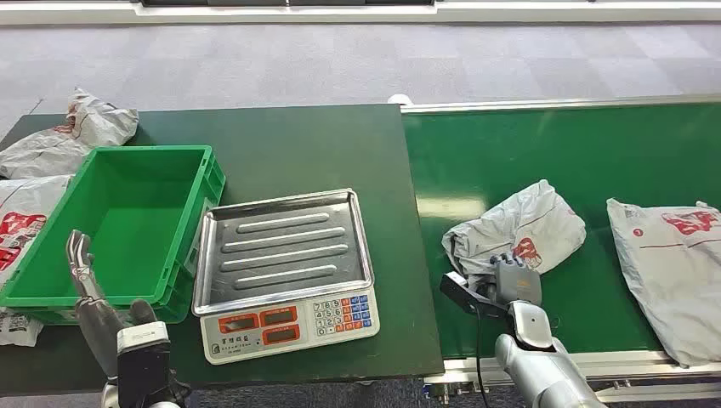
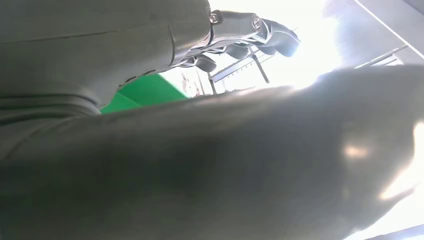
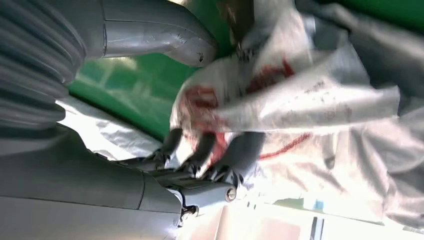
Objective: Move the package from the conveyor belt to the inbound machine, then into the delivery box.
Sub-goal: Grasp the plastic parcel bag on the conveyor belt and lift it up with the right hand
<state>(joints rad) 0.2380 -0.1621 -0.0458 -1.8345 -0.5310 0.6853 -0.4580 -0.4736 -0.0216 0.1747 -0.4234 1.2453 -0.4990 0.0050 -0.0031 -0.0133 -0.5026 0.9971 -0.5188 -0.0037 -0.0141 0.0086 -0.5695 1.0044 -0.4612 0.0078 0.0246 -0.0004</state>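
**Package reached on the belt**

The crumpled grey package [image 1: 519,229] lies on the green conveyor belt [image 1: 510,153], at its near edge. It is touched by the right hand [image 1: 513,276], fingers [image 3: 240,152] curled against the plastic; a firm grip cannot be told. The left hand [image 1: 85,280] is raised with fingers extended, holding nothing, beside the green delivery box [image 1: 127,221] and the scale [image 1: 285,272].

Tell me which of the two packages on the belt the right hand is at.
The crumpled package nearer the scale; the right hand is at its near edge, fingers against it. The flat package lies apart, untouched.
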